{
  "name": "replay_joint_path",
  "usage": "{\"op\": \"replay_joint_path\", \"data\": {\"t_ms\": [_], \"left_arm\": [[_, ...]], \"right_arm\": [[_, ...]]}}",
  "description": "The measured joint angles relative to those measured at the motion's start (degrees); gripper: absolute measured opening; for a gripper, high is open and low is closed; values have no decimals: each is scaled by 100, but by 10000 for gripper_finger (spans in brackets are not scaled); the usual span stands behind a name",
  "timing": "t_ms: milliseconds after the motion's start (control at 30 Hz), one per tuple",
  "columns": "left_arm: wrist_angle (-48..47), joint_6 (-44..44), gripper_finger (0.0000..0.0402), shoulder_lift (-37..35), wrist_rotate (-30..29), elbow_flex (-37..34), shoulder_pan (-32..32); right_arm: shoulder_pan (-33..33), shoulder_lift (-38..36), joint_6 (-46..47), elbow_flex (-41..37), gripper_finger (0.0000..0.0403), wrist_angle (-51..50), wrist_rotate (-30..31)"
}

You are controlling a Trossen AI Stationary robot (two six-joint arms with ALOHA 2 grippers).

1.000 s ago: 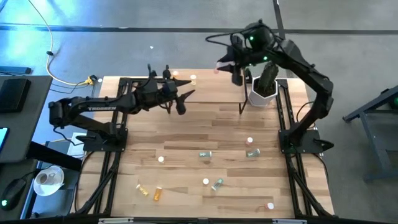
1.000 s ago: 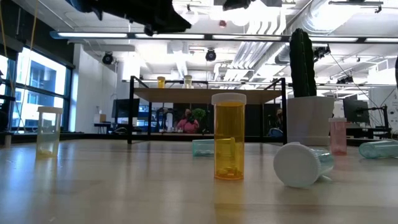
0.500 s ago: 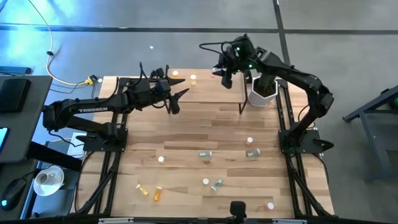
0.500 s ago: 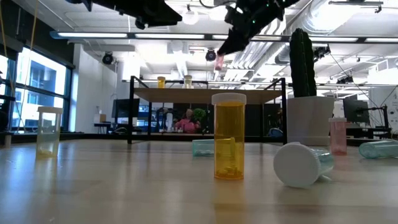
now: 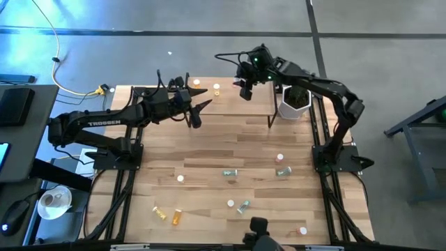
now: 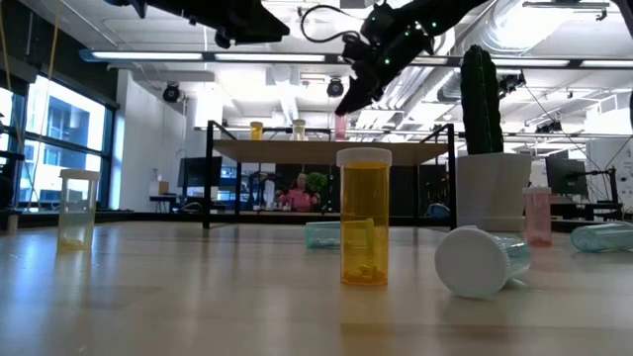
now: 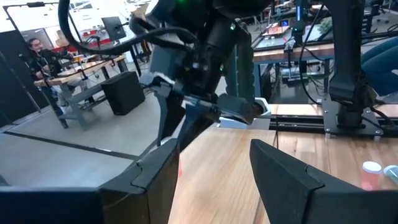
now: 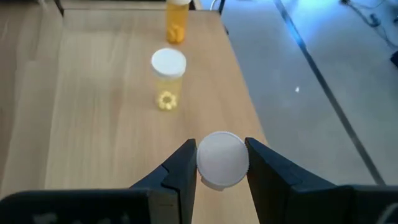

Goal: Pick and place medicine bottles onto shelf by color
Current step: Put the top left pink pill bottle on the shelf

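Fingers clamped on a small white-capped pink pill bottle (image 8: 222,159), the right gripper (image 5: 244,89) has swung over the light-wood shelf (image 8: 112,93), nearing placement, while the left gripper (image 5: 198,113) waits open.

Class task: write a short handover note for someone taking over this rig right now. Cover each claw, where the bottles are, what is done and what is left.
Right claw: shut on a pink bottle, held above the shelf.
Left claw: open, empty, hovering by the shelf's left end.
Done: an orange bottle and a yellow bottle stand on the shelf.
Left: set down the pink one; green, orange, yellow and pink bottles are scattered on the table, among them an upright orange bottle and a green bottle on its side.
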Motion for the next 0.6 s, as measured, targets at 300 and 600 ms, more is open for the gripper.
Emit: {"op": "replay_joint_path", "data": {"t_ms": [300, 600], "left_arm": [[5, 0, 188, 0, 2, 0, -2], [1, 0, 188, 1, 2, 0, -1]], "right_arm": [[-2, 165, 164, 2, 106, -246, 8], [-2, 165, 183, 0, 106, -343, 102]]}}
